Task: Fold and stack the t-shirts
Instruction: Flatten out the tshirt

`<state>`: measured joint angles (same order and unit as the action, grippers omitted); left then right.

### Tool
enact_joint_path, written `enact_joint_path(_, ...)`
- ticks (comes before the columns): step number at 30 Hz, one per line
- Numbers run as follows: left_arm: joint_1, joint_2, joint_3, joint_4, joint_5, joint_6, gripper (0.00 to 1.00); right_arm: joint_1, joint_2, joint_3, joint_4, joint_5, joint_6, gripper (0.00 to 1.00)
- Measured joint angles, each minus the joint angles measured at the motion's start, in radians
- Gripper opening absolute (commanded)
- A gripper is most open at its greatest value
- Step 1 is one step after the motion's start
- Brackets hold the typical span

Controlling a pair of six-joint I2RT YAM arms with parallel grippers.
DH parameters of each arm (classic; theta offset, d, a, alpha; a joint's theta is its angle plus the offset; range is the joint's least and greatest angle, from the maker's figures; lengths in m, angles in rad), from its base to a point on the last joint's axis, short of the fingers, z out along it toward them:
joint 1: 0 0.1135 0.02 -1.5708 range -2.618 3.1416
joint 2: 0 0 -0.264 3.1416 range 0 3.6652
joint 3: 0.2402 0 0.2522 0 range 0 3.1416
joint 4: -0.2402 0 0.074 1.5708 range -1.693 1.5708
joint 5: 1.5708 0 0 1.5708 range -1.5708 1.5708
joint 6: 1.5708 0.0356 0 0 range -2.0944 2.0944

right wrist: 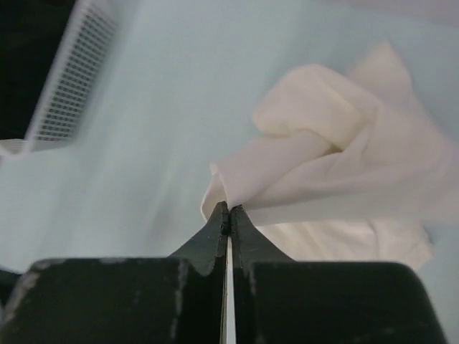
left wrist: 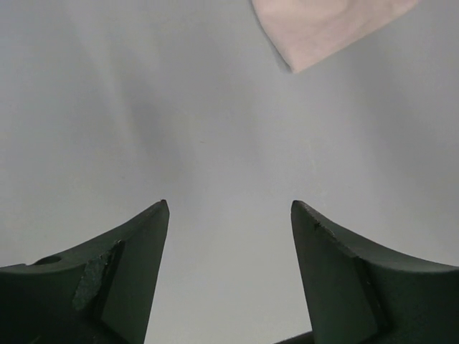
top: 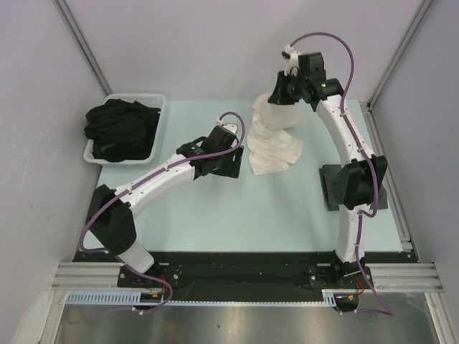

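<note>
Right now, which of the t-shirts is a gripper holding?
The cream-white t-shirt, pinched in the shut right gripper. The black t-shirts lie bundled in the white tub, and no gripper touches them.

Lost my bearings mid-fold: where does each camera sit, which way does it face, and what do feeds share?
Top external: above and behind the bases, looking down on the table; left arm, right arm, cream t-shirt, black t-shirts in white tub.
Left wrist: on the left arm, facing the table and a corner of the cream t-shirt past its open jaws.
Right wrist: on the right arm, looking past shut jaws pinching the cream t-shirt.
Shared: cream t-shirt, all three.
</note>
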<state>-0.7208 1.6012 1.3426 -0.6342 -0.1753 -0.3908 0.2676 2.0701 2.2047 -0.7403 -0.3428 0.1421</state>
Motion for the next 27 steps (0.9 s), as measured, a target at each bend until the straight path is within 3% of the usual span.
enact_joint_path(4,0.015,0.001,0.027,-0.029,-0.095,-0.001,0.82,0.093,-0.024,0.201,-0.013,-0.069,0.027,0.00)
enact_joint_path(11,0.101,-0.114,-0.015,-0.064,-0.319,-0.013,0.91,0.254,-0.195,0.180,-0.056,-0.148,0.095,0.00)
enact_joint_path(18,0.158,-0.383,-0.109,-0.002,-0.447,0.001,0.93,0.233,-0.314,0.158,-0.110,-0.139,0.101,0.00)
enact_joint_path(21,0.158,-0.403,-0.111,0.024,-0.459,0.002,0.92,0.194,-0.357,0.074,-0.099,-0.138,0.091,0.00)
enact_joint_path(24,0.158,-0.368,-0.111,0.024,-0.457,-0.001,0.92,0.142,-0.388,-0.142,-0.040,-0.144,0.081,0.00)
enact_joint_path(27,0.158,-0.311,-0.111,0.016,-0.446,-0.002,0.92,0.109,-0.306,-0.329,-0.010,-0.136,0.066,0.00)
